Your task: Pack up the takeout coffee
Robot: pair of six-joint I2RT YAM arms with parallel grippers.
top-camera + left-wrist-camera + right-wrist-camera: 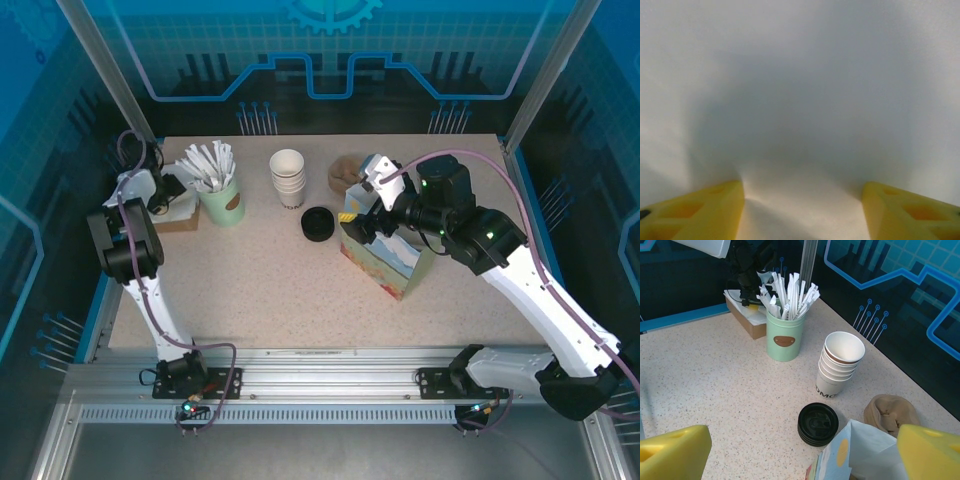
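The takeout coffee is hidden from view. A light blue printed paper bag (pixel 385 255) stands open at mid-table, its mouth showing low in the right wrist view (pixel 860 455). My right gripper (pixel 362 195) hovers just above and behind that mouth, its yellow fingers (pixel 675 452) spread wide with nothing between them; it is open (pixel 802 452). My left gripper (pixel 165 190) is down at a brown box of white napkins (pixel 180 215) at the far left. Its fingers (pixel 695 212) stand apart, pressed onto a white napkin sheet (pixel 800 100) that puckers between them.
A green holder of wrapped straws (pixel 222 200) stands beside the napkin box. A stack of lidless white cups (pixel 288 178) and a stack of loose black lids (pixel 317 223) sit left of the bag, and a crumpled brown paper wad (pixel 345 172) sits behind it. Metal posts frame the table.
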